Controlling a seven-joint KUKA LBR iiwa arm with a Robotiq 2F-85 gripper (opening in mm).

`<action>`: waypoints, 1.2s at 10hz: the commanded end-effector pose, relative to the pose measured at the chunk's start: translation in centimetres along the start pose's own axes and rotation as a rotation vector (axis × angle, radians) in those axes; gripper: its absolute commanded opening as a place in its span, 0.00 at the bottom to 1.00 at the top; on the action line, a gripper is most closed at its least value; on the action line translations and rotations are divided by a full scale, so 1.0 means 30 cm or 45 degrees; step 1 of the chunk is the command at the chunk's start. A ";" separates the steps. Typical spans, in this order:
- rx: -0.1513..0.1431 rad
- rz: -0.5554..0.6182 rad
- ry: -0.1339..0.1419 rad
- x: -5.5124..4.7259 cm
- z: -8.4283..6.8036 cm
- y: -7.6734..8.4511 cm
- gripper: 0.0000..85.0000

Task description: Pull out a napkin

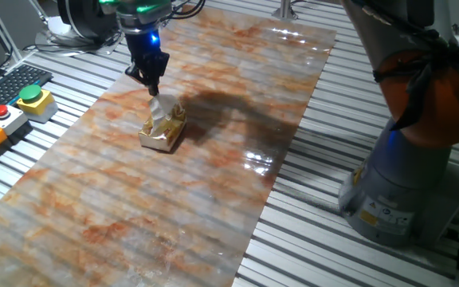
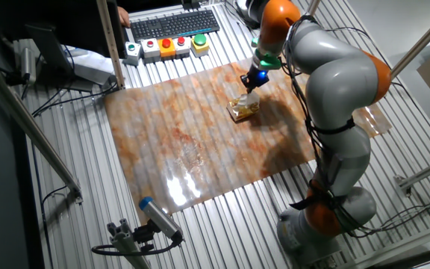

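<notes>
A small golden-tan and white box (image 1: 164,130) sits on the marbled mat (image 1: 174,199). A white napkin (image 1: 162,109) rises out of the top of the box in a stretched peak. My gripper (image 1: 151,88) is right above the box and shut on the napkin's tip. In the other fixed view the box (image 2: 243,110) lies near the mat's far edge, with the gripper (image 2: 250,86) just above it and the napkin (image 2: 248,97) between them. The napkin's lower part is still inside the box.
A button box with green, red and orange buttons (image 1: 10,114) stands left of the mat; it shows beside a keyboard (image 2: 174,26) in the other fixed view. The arm's base (image 1: 405,183) stands to the right. The mat lies on a ribbed aluminium table (image 1: 357,255).
</notes>
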State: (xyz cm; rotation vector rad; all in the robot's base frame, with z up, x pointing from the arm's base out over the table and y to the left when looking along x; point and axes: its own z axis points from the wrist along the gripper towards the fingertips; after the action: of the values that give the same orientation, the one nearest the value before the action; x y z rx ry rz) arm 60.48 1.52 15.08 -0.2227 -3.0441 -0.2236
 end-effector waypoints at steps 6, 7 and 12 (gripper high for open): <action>0.119 0.002 -0.006 -0.008 0.014 0.014 0.00; 0.173 -0.005 -0.029 -0.008 0.014 0.014 0.00; 0.144 0.029 -0.016 -0.008 0.014 0.014 0.00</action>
State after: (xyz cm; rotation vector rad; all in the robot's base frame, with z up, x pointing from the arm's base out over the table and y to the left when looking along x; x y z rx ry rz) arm 60.74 1.93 14.64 -0.2512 -3.0544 -0.0479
